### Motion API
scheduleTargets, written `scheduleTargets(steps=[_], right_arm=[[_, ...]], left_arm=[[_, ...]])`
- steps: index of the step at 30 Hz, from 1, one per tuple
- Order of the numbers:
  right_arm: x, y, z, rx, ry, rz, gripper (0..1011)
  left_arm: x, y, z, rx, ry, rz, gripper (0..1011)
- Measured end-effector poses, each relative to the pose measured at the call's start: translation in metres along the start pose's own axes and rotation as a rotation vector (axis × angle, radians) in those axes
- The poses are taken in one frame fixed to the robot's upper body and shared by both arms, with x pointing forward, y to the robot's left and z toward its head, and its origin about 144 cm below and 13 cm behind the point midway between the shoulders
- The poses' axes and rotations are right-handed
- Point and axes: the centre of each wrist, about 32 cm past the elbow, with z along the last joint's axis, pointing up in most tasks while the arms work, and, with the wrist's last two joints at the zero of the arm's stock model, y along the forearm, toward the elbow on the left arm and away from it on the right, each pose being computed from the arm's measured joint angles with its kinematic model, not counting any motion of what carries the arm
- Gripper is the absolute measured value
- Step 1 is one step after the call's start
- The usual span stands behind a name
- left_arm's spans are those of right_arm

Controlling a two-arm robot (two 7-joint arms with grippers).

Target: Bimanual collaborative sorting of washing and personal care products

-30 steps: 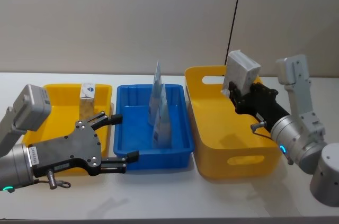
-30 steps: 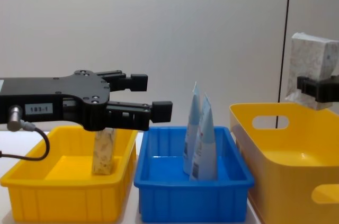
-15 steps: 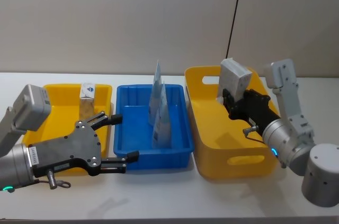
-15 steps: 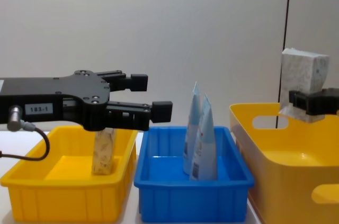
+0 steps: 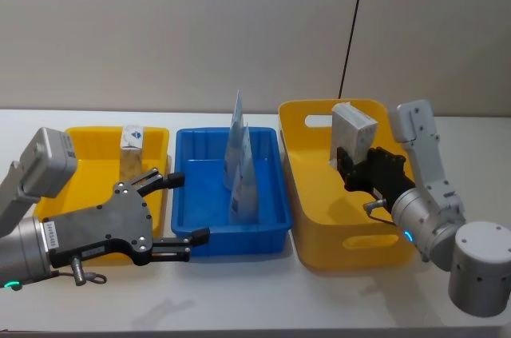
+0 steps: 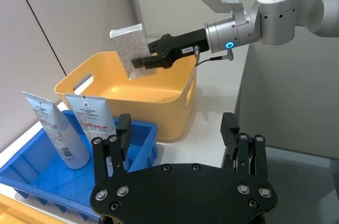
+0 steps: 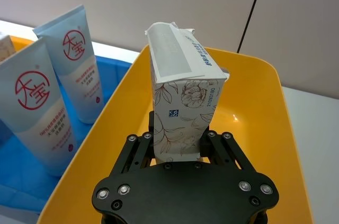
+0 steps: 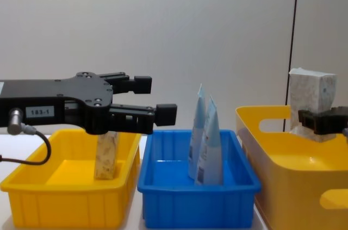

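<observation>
The right tool (image 5: 350, 164) is clamped on a marbled carton (image 5: 352, 129), held upright in the mouth of the large yellow bin (image 5: 351, 252). The left tool (image 5: 185, 207) hovers with jaws apart by the blue bin (image 5: 239, 242), well to the carton's left.

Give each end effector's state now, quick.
Left end effector: open, holding nothing.
Right end effector: shut on the small beige marbled-print carton, over the tall yellow plastic bin.

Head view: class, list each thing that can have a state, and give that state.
Held carton: upright, over the large yellow bin.
Right hand: shut on the held carton.
Left hand: open, empty.
Standing carton: upright in the small yellow bin.
Squeeze tubes: both upright, crimped ends up, in the blue bin.
</observation>
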Motion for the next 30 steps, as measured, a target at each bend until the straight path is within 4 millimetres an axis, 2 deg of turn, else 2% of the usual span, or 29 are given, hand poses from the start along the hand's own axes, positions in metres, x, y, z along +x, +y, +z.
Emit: scheduleTargets(steps=[12,14,16,17,22,23,26,27,29,30], right_arm=[[-0.0006,0.0019,-0.0036,-0.023,-0.008,-0.015,359],[-0.0006,0.0021,-0.0039,-0.025,-0.009,-0.016,452],[-0.0007,0.0023,-0.0043,-0.028,-0.01,-0.017,496],[-0.0007,0.0023,-0.0043,-0.028,-0.01,-0.017,561],[-0.0008,0.0026,-0.0048,-0.031,-0.012,-0.019,706],[-0.0008,0.0026,-0.0049,-0.032,-0.012,-0.02,768],[-0.0007,0.0027,-0.005,-0.033,-0.012,-0.02,824],[-0.0007,0.0027,-0.005,-0.033,-0.013,-0.021,880],[-0.0007,0.0028,-0.0051,-0.034,-0.013,-0.021,908],[-0.0008,0.0029,-0.0051,-0.034,-0.013,-0.021,961]], left_arm=[[0.0,0.0,0.0,0.0,0.0,0.0,1001],[0.0,0.0,0.0,0.0,0.0,0.0,1001],[0.0,0.0,0.0,0.0,0.0,0.0,1001],[0.0,0.0,0.0,0.0,0.0,0.0,1001],[0.0,0.0,0.0,0.0,0.0,0.0,1002],[0.0,0.0,0.0,0.0,0.0,0.0,1002],[0.0,0.0,0.0,0.0,0.0,0.0,1001],[0.0,0.0,0.0,0.0,0.0,0.0,1001],[0.0,0.0,0.0,0.0,0.0,0.0,1002],[0.0,0.0,0.0,0.0,0.0,0.0,1002]])
